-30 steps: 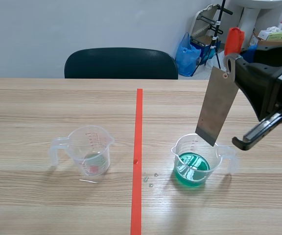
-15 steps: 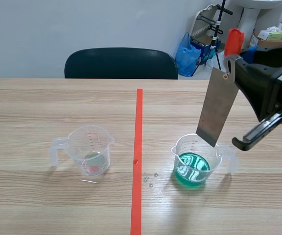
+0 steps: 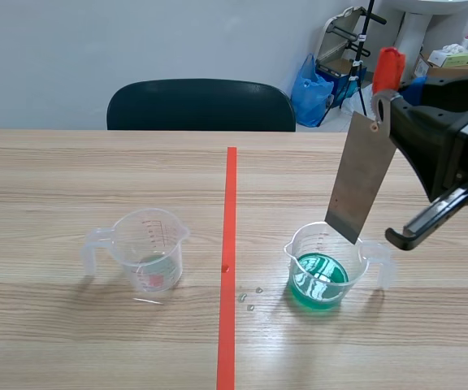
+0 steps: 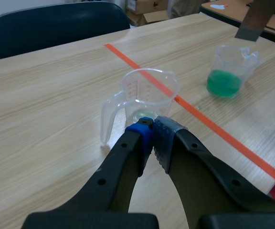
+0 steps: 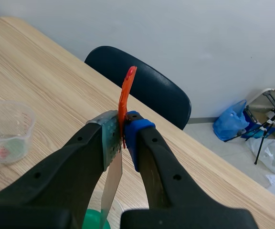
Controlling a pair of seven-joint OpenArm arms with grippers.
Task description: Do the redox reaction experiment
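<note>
A clear beaker of green liquid (image 3: 325,266) stands right of the tape line. A grey metal strip (image 3: 360,188) hangs tilted above it, its lower corner just over the rim. My right gripper (image 3: 386,96) is shut on the strip's top, where an orange-red tab (image 5: 124,95) sticks up between the pads (image 5: 110,138). A second clear beaker (image 3: 146,249), nearly empty, stands left of the line. In the left wrist view my left gripper (image 4: 153,131) is shut on nothing, its tips well short of that beaker (image 4: 149,93). The left arm is out of the scene view.
An orange-red tape line (image 3: 228,260) runs down the table's middle, with a few droplets (image 3: 250,296) beside it near the green beaker. A dark chair (image 3: 201,104) stands behind the table's far edge. Bags and a stand sit on the floor at the back right.
</note>
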